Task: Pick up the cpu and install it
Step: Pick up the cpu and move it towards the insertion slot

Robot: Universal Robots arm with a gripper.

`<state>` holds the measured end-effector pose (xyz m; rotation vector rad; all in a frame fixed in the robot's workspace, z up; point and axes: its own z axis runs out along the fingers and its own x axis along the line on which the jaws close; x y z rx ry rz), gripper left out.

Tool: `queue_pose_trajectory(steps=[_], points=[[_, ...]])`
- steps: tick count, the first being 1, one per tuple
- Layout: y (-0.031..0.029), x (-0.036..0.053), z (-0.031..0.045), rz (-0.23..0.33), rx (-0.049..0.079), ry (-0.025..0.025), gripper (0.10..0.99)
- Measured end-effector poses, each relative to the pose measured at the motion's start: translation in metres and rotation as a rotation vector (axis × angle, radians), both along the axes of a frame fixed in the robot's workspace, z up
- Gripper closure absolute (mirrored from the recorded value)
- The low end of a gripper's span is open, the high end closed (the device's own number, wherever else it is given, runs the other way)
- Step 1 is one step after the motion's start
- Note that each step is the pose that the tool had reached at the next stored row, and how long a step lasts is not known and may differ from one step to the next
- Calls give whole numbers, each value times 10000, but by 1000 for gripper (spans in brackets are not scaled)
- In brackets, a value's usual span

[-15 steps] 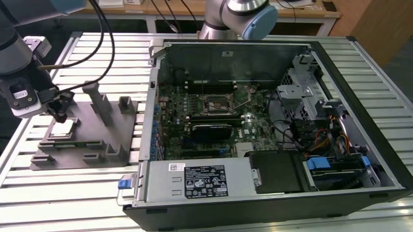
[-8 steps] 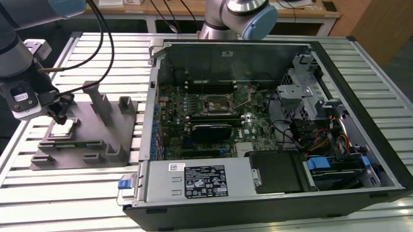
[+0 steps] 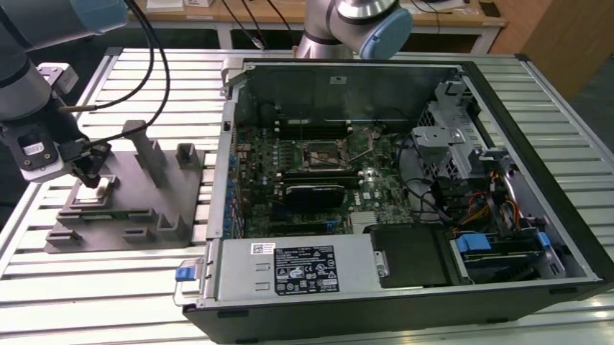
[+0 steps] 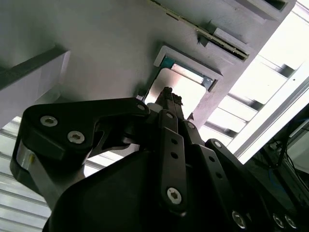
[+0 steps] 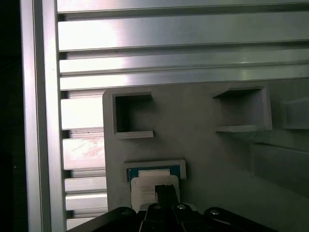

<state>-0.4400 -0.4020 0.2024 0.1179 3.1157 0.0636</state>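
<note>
The cpu (image 3: 93, 192) is a small pale square chip lying flat in a pocket of the grey fixture (image 3: 144, 215) at the exterior view's left. My gripper (image 3: 90, 177) hangs right over it, pointing down. In both wrist views the thin black fingers are pressed together, and their tips stand over the middle of the cpu (image 4: 188, 94) (image 5: 144, 189). Whether the tips touch it I cannot tell. Nothing sits between the fingers of the gripper (image 4: 167, 92) (image 5: 164, 189). The chip's blue-green edge shows at the pocket rim.
An open computer case (image 3: 384, 180) lies to the right of the fixture, its motherboard socket (image 3: 321, 153) near the middle. Upright grey posts (image 3: 149, 147) rise from the fixture. The base of my arm (image 3: 360, 21) stands behind the case. All rests on a slatted aluminium table (image 3: 96, 287).
</note>
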Motion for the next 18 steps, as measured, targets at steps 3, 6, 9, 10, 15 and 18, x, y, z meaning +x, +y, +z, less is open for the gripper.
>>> queue_pose_trajectory(steps=[3,6,9,10,15,18], points=[[-5,-8,-20,0,0,0,980],[-13,-20,-34,0,-1,0,980],[-14,-40,-49,1,-2,-1,980],[-15,-46,-54,1,-2,-1,980],[-21,-65,-71,1,-5,0,980],[-21,-65,-71,1,-9,0,980]])
